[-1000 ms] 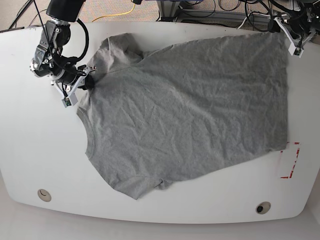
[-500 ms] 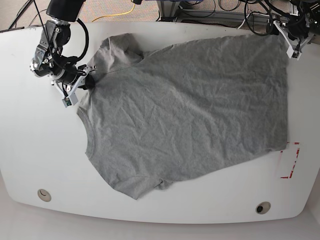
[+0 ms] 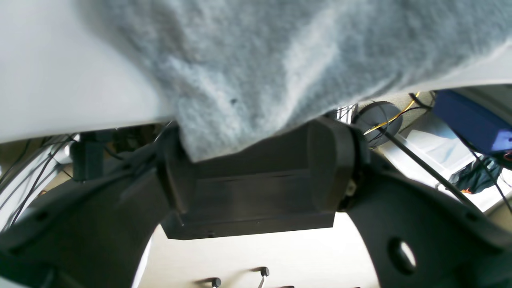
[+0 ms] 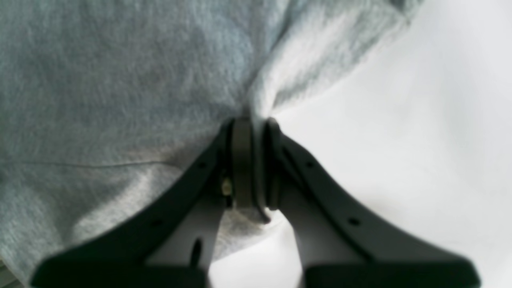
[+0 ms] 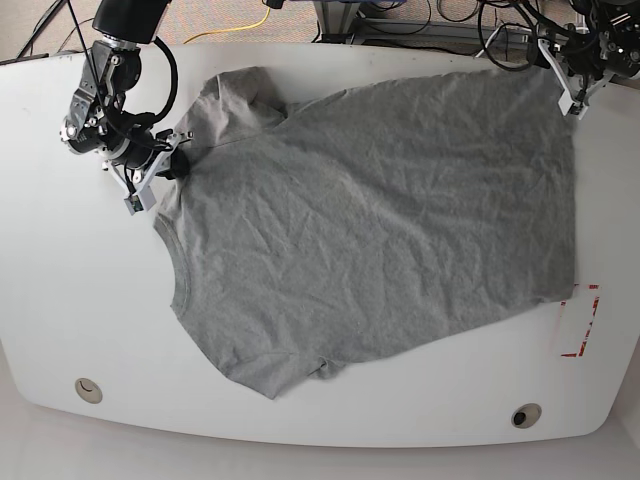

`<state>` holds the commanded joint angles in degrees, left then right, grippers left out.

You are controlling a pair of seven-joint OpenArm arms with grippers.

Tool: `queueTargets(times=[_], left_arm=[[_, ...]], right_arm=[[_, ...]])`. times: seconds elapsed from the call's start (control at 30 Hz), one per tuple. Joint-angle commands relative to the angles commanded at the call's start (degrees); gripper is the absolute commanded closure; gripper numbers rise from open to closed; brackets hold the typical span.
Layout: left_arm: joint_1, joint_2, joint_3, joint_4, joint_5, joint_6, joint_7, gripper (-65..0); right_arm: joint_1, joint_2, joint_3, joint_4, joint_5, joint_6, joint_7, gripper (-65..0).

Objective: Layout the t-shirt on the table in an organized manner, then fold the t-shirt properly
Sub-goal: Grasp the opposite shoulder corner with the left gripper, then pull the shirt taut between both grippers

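Shirt spread flat on the table

The right claw (image 4: 252, 160) pinched the t-shirt (image 5: 380, 220) at its shoulder; the left claw (image 3: 256, 176) stood spread at the hem corner on the table (image 5: 80, 300).

Both arms are matte black with silver-grey metal joints and pale finger mounts. The right gripper (image 4: 256, 160) has broad, flat black fingers (image 4: 320, 188) dotted with small round holes — black cables loop beside its wrist. The left gripper (image 3: 256, 196) shows wide rounded black pads (image 3: 332, 160) and a boxy black body.
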<state>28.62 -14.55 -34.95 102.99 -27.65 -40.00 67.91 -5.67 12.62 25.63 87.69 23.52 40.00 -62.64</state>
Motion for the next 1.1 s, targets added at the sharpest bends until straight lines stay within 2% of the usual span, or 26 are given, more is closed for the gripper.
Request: queueTargets(times=[0.57,0.7,1.1], left_arm=[[0.9,-0.3,-0.1,1.9,0.3,0.0,0.0,-37.8],[0.6,-0.7,-0.1,1.6,3.4,0.0,-0.1,-37.8],[-1.1,-2.5,-0.2,-1.0,4.0,0.0,-0.3,-37.8]], right_arm=[[0.2,0.0,0.1,0.0,0.0,0.00,0.0,-5.9],[0.3,0.0,0.1,0.0,0.0,0.00,0.0,-5.9],[0.3,0.0,0.1,0.0,0.0,0.00,0.0,-5.9]])
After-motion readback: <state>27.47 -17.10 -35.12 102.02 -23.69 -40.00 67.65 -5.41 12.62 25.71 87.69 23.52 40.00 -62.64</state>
